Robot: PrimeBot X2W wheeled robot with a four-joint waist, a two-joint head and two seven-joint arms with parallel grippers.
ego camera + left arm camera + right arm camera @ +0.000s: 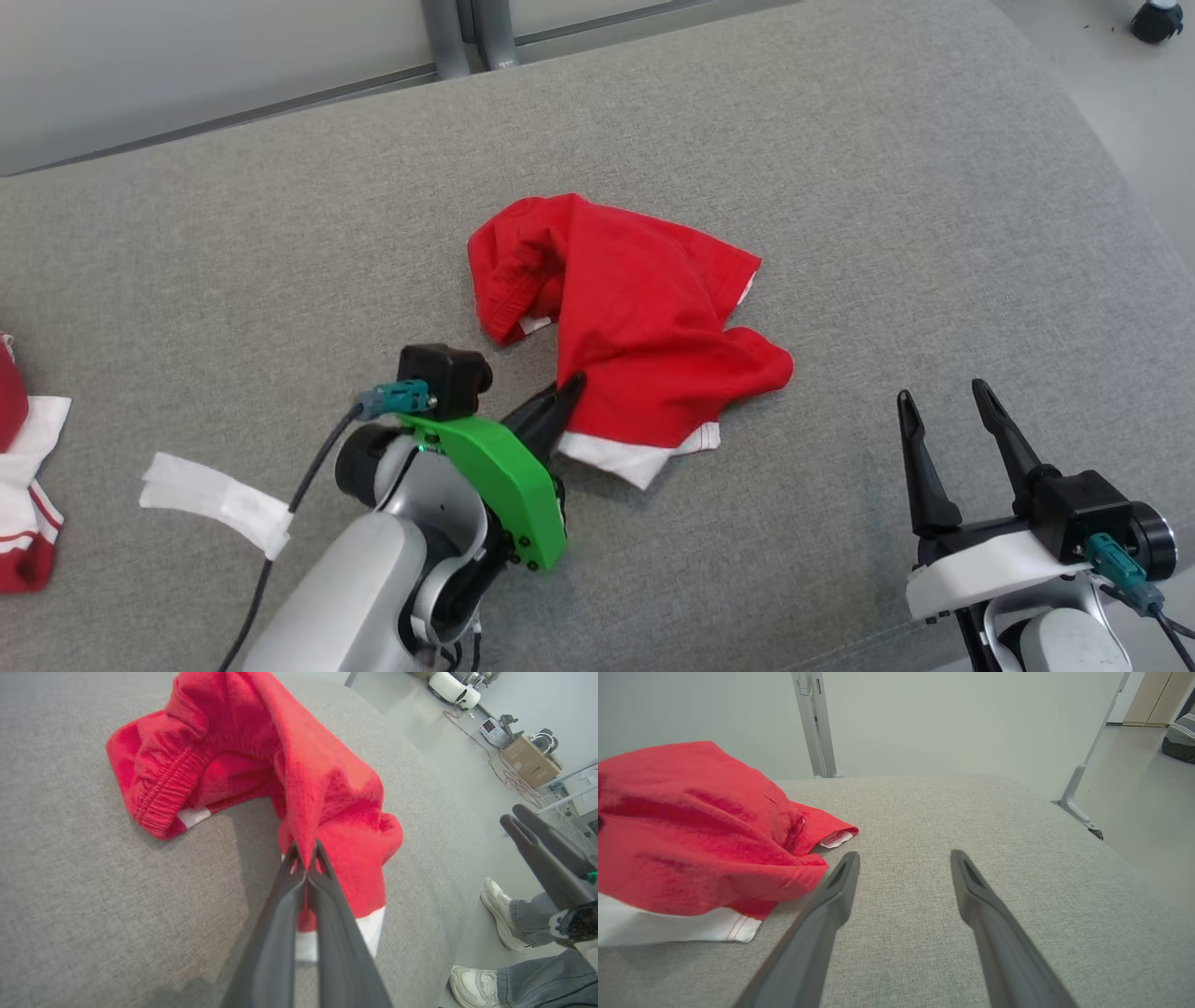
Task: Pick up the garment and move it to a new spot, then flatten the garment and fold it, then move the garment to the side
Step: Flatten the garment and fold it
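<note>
Garment (327, 807) fold sits pinched between shut left jaws.

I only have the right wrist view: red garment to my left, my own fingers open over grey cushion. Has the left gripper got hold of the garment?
Observer: Yes. The left gripper is shut on a raised fold of the red garment, at its near left edge in the head view.
Operator: Is the cloth off the surface?
Observer: Mostly not. In the left wrist view the elastic waistband lies on the grey cushion.
Operator: Anything else on the cushion?
Observer: A second red and white garment lies at its far left edge.
</note>
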